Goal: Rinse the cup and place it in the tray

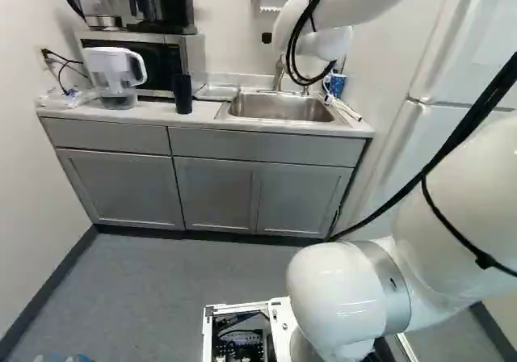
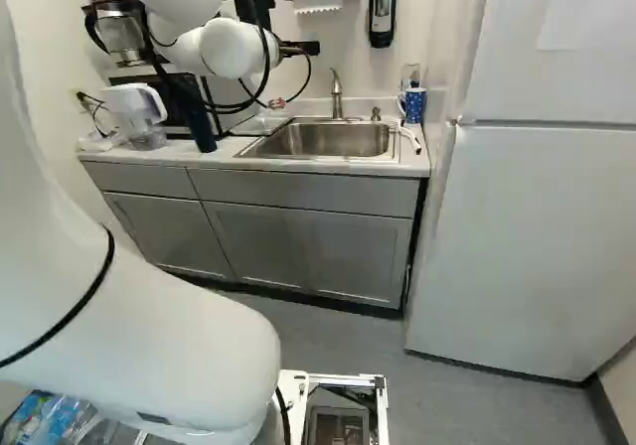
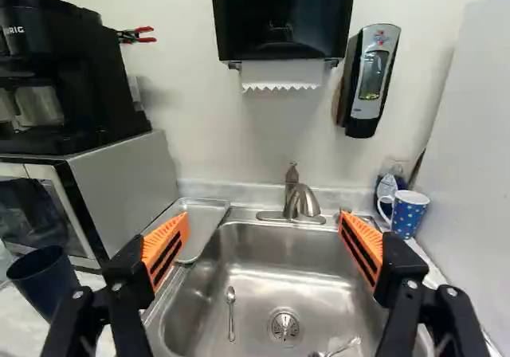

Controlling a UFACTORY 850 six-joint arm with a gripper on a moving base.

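Observation:
In the right base view, part of my gripper (image 2: 298,48) shows dark beside the white wrist, before the wall above the counter. In the wrist view the gripper (image 3: 263,249) stands wide open, nothing held, its orange-padded fingers spread before the metal sink (image 3: 271,281). The blue dotted cup (image 3: 409,212) stands upright at the sink's right back corner, beyond one finger. The metal tray (image 3: 205,225) lies between sink and microwave, partly behind the other finger. A dark tumbler (image 3: 41,281) stands on the counter near the microwave. The faucet (image 3: 302,202) rises behind the basin.
A spoon (image 3: 231,313) and another utensil lie in the sink. The microwave (image 3: 119,194) carries a coffee maker (image 3: 60,78). A paper towel dispenser (image 3: 283,14) and a soap dispenser (image 3: 371,78) hang on the wall. A water pitcher (image 1: 115,75) stands left; the fridge (image 2: 527,236) stands right.

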